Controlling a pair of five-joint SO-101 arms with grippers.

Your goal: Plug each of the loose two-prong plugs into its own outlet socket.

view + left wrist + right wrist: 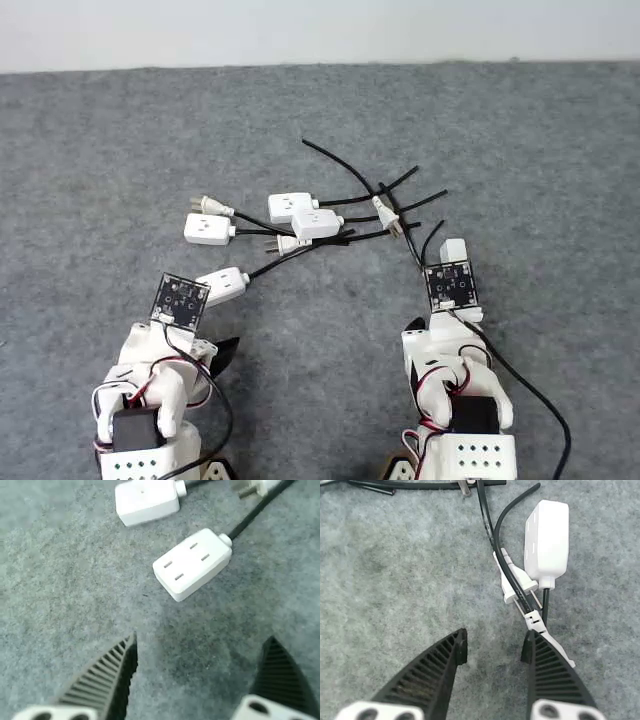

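So the left gripper (202, 639) is holding its fingers (112, 670) wide apart with nothing between them, hovering over the gray mat (60, 590). Just past the tips a white socket block (192, 565) is lying slots-up, and a second block (147, 500) is sitting a bit farther out.

The right gripper (495, 634) is doing pretty much the same: its fingers (435, 675) are spread and aren't clamping anything. A loose plug (512, 580) is lying just ahead of them along a black cord (487, 520), with another socket block (547, 540) right beside it.

From overhead, the other plugs and blocks are lying in a tangle (310, 222) out ahead, between the two arms.

Progress-wise, I'm not seeing a single plug seated yet, so I'm guessing basically everything is left: grabbing a plug, lining up the prongs, pushing it in, repeating.
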